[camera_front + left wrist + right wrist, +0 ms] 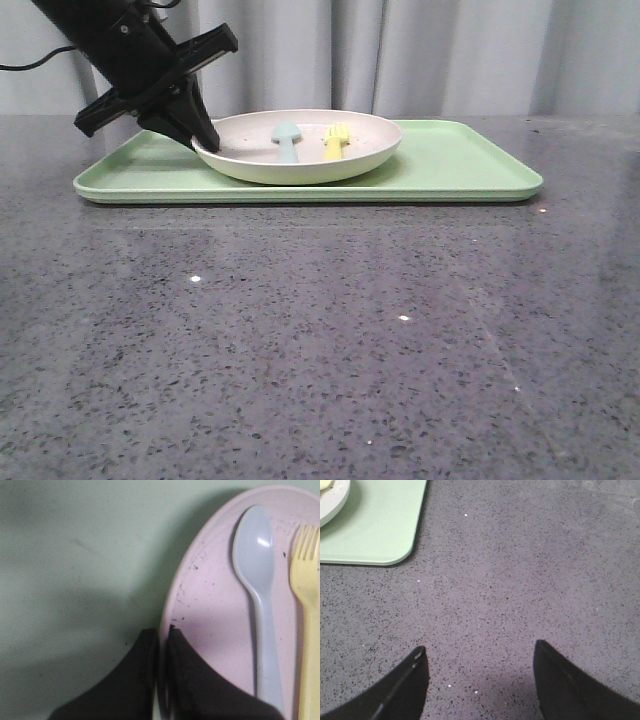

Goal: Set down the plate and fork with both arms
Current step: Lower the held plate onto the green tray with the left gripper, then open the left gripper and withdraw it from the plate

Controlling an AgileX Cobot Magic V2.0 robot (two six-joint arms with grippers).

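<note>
The left fingers point(159, 677) pinched the plate point(300, 150) rim on the tray point(460, 170); releasing should be gentle, while the right fingers point(479, 680) gaped empty over the counter point(530, 580).

bare table point(320, 340) ahead, tray point(470, 165) behind

Lab-like setup, speckled grey table point(320, 340), curtain point(420, 55) (pale grey)

The table point(320, 340) is dark grey speckled stone with small bright flecks. Directly on it, toward the far edge, lies a flat light green rectangular tray point(470, 165) with rounded corners, long side facing the front camera.
</note>
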